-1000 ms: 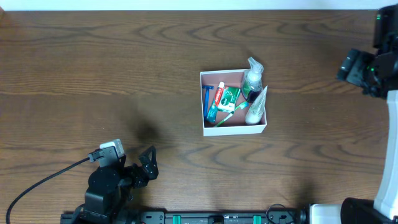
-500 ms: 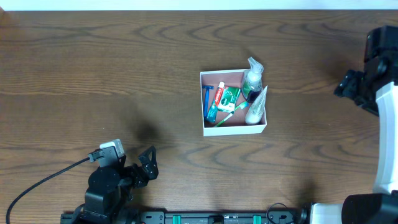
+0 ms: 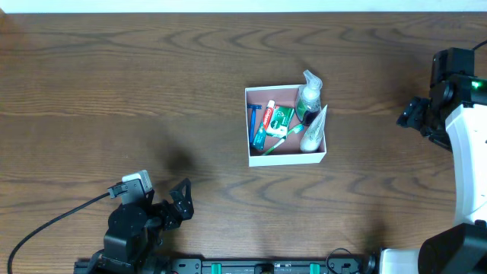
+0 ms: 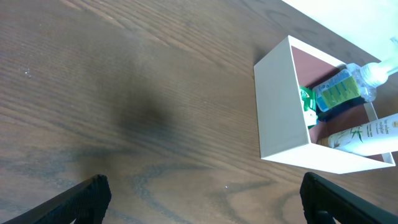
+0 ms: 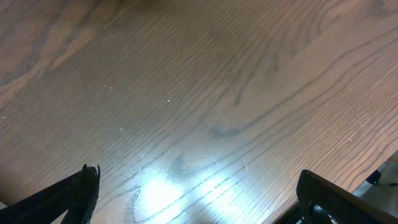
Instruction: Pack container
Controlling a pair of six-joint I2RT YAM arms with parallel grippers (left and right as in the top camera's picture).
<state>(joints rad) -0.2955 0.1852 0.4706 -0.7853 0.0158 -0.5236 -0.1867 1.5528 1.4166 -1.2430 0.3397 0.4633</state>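
Observation:
The container (image 3: 249, 125), a square white-walled box with a pink-brown inside, sits at the table's middle; it also shows in the left wrist view (image 4: 280, 106). It holds a blue razor (image 3: 253, 122), a toothpaste tube (image 3: 263, 126), a green-and-white soap packet (image 3: 279, 119), a white-capped bottle (image 3: 309, 97) and a white tube (image 3: 313, 129). My left gripper (image 3: 176, 204) is open and empty at the front left, far from the container. My right gripper (image 3: 411, 116) is open and empty at the far right edge, above bare table.
A black cable (image 3: 53, 222) runs from the left arm to the front left edge. The wooden table (image 3: 152, 91) spreads all round the container. The table's front edge shows in the right wrist view (image 5: 379, 168).
My right arm has moved down and slightly left along the table's right edge. The left arm and the container have not moved.

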